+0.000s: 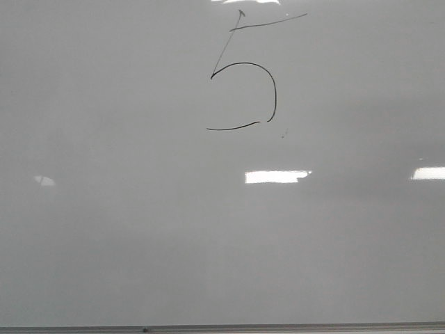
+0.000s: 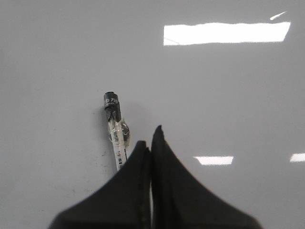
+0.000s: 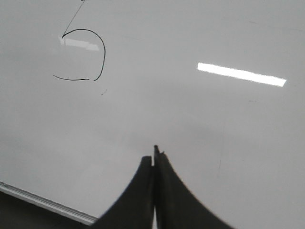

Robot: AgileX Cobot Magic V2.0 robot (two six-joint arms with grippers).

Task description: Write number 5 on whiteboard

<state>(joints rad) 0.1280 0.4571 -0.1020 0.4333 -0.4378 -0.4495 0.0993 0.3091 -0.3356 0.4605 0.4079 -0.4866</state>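
Observation:
The number 5 (image 1: 274, 87) is drawn in thin black line at the top middle of the whiteboard (image 1: 139, 229), with a slanted stem, a round belly and a separate top stroke. Its belly also shows in the right wrist view (image 3: 104, 55). Neither gripper shows in the front view. My left gripper (image 2: 150, 136) is shut with nothing between its jaws, low over the board. A marker (image 2: 114, 126) with a black cap lies on the board beside it, its lower end hidden behind one finger. My right gripper (image 3: 153, 155) is shut and empty, well away from the number.
A thin metal edge (image 1: 222, 327) runs along the board's near side, also seen in the right wrist view (image 3: 43, 202). A tiny dark speck (image 1: 283, 133) sits just below the number's belly. Bright light reflections (image 1: 277, 177) lie on the board.

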